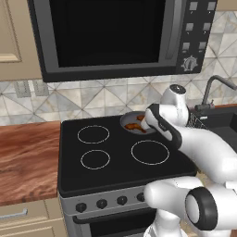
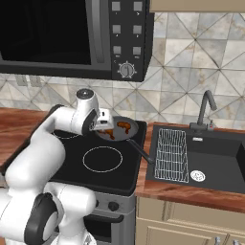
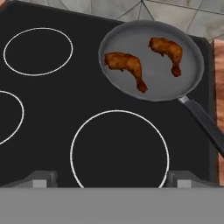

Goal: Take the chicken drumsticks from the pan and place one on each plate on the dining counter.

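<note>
Hand view: your gripper (image 3: pixel 109 181) — fingers spread wide, holding nothing — hovers over the stove (image 3: pixel 52 113), with both chicken drumsticks (image 3: pixel 126 68) lying ahead in the pan (image 3: pixel 192 74), long axes running diagonally toward its handle.

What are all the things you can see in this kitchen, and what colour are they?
chicken drumsticks: two, orange-brown, side by side in the pan
pan: one, dark grey, on the stove's back right ring
stove: one, black with white rings, between wood counters
microwave: one, black, above the stove
sink: one, black, right of the stove
drying rack: one, wire, in the sink
tap: one, dark grey, behind the sink
tool: one, dark tips, open, above the stove
</note>
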